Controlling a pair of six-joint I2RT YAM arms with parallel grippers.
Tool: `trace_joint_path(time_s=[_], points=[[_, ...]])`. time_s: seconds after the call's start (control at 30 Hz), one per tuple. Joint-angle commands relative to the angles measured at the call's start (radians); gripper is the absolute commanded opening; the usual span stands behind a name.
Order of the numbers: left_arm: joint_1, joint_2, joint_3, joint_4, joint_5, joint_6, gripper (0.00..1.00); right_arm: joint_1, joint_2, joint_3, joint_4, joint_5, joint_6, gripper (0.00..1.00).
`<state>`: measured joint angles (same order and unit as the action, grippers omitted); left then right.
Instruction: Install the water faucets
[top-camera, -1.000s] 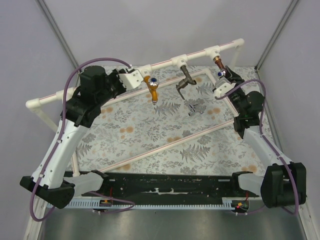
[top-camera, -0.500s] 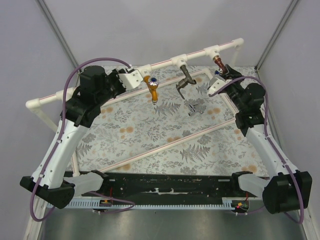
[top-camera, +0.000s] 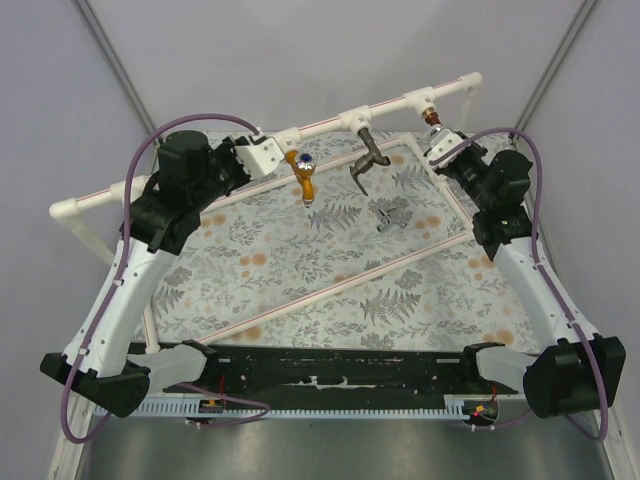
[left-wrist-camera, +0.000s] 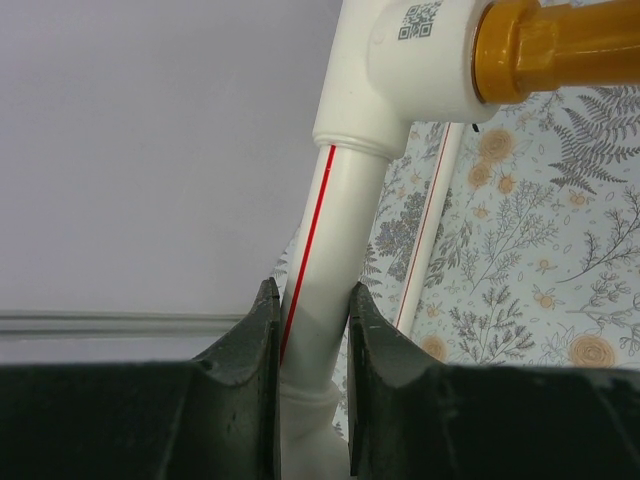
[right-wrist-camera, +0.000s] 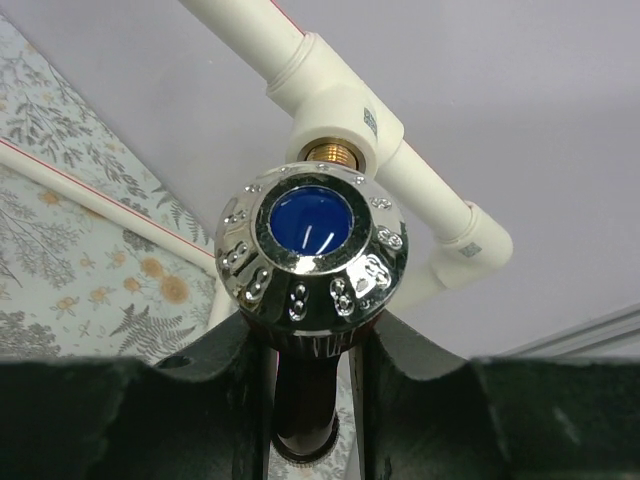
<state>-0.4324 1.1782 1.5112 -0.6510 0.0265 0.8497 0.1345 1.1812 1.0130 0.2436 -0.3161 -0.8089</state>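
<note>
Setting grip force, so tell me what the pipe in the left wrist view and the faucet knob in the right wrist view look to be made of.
The pipe is likely plastic: matte white, with a thin red stripe and no glare. The faucet knob looks like chrome-plated metal: mirror-bright with sharp reflections. Its blue centre is glossy, perhaps plastic or glass; I cannot tell which.

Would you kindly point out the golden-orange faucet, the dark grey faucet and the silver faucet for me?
golden-orange faucet (top-camera: 307, 185), top external view, on its spout.
dark grey faucet (top-camera: 372, 153), top external view, on its body.
silver faucet (top-camera: 392, 216), top external view, on its middle.
</note>
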Motion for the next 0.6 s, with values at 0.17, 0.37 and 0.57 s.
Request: trace_joint_path(time_s=[0.17, 0.37, 0.57], points=[[-0.025, -0.023, -0.009, -0.061, 0.145, -0.21, 0.02, 0.002, 0.058, 0.03, 0.06, 0.026, 0.283, 0.0], [-0.028, -0.031, -0.009, -0.062, 0.154, -0.21, 0.02, -0.007, 0.074, 0.016, 0.114, 0.032, 0.457, 0.0], [-0.029, -0.034, -0.017, -0.062, 0.144, -0.199, 0.02, -0.053, 0.078, 0.041, 0.118, 0.005, 0.695, 0.0]])
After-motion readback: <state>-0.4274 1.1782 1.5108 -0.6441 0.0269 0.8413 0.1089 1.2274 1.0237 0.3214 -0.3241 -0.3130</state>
